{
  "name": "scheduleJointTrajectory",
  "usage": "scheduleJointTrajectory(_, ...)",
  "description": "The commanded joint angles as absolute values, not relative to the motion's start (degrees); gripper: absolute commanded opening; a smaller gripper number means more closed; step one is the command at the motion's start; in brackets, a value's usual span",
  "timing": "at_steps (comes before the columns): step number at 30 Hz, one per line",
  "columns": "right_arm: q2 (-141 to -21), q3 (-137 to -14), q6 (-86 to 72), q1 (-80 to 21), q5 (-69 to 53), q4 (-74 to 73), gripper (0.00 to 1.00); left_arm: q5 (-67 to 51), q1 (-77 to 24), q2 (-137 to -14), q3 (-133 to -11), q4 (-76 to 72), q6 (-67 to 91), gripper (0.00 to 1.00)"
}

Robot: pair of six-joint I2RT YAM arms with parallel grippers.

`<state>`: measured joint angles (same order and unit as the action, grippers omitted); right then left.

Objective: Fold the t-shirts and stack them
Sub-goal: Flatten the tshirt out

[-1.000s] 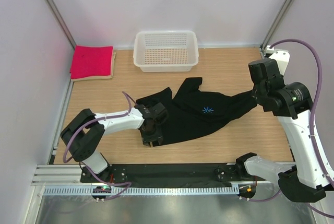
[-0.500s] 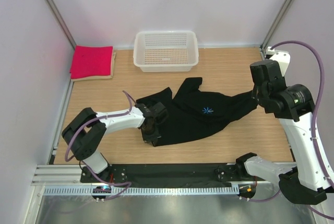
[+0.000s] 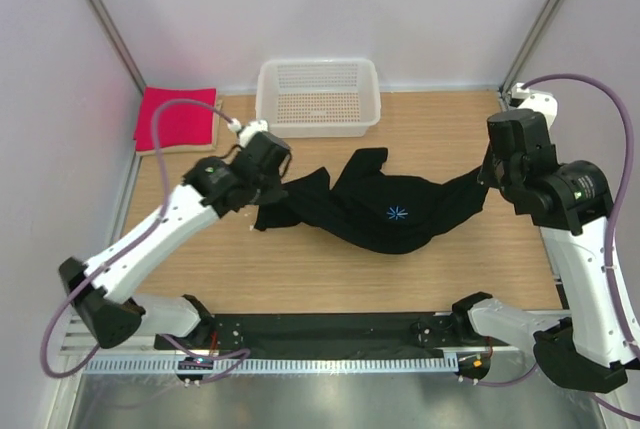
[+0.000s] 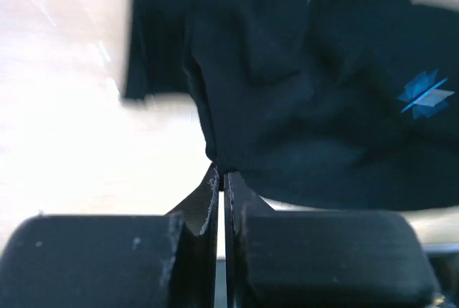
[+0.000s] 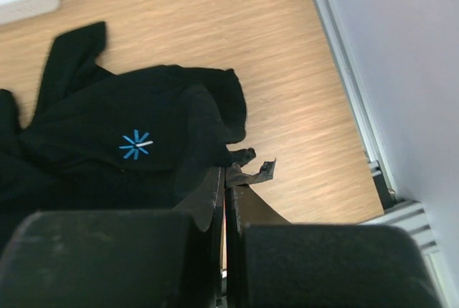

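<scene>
Both tools are clenched on cloth. My left tool (image 4: 220, 179) pinches the left edge of the black t-shirt (image 3: 390, 214), and my right tool (image 5: 224, 175) pinches its right end. The shirt hangs between them across the middle of the tabletop (image 3: 330, 279), blue mark (image 3: 398, 213) facing up. Its middle sags low; I cannot tell whether it rests on the wood. The pink-red t-shirt (image 3: 178, 117) lies folded on the beige t-shirt (image 3: 205, 145) in the far left corner, well apart from this one.

My worry is the right grip. Only a thin crumpled tip of cloth shows past the fingers (image 5: 208, 193) in the right wrist view. If I spread the arms further or lift sharply, I judge that tip could slide out and drop that end in a heap.

The left grip looks deeper, but its view is blurred, so I cannot say how much cloth it holds.

The shirt is also far from flat. One sleeve sticks up toward the basket (image 3: 318, 127), and folds bunch near the left tool. Laid down like this, those creases would be pressed into any fold I make, and the stack would sit crooked. A swing toward the far side could drag the sleeve against the basket.
</scene>
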<state>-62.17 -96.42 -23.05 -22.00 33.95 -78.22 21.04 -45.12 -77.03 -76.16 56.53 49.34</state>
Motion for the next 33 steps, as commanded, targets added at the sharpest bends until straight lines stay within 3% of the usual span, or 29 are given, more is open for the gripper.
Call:
scheduleJointTrajectory(1,-62.6,-101.7,-22.9,-21.9,31.9,-73.7,0.01,31.4,-41.2,-72.1,-86.4,65.5,41.6,0.00)
scheduleJointTrajectory(7,-64.3,-110.5,-20.0,-21.9,34.4,-67.3,0.01,35.1,-36.8,-69.3,-100.7,64.4,33.4,0.00)
scheduleJointTrajectory(18,-64.0,-126.4,-8.3,-21.9,36.2,-51.1,0.01,43.3,-36.8,-64.1,-116.0,45.1,11.6,0.00)
scheduleJointTrajectory(23,-61.4,-130.1,-6.2,-21.9,26.0,-43.9,0.01,40.5,-36.8,-58.9,-117.0,33.6,5.8,0.01)
scheduleJointTrajectory(33,-58.7,-138.8,-11.0,-21.9,8.4,-38.0,0.01,31.3,-36.8,-51.6,-122.2,26.6,1.5,0.01)
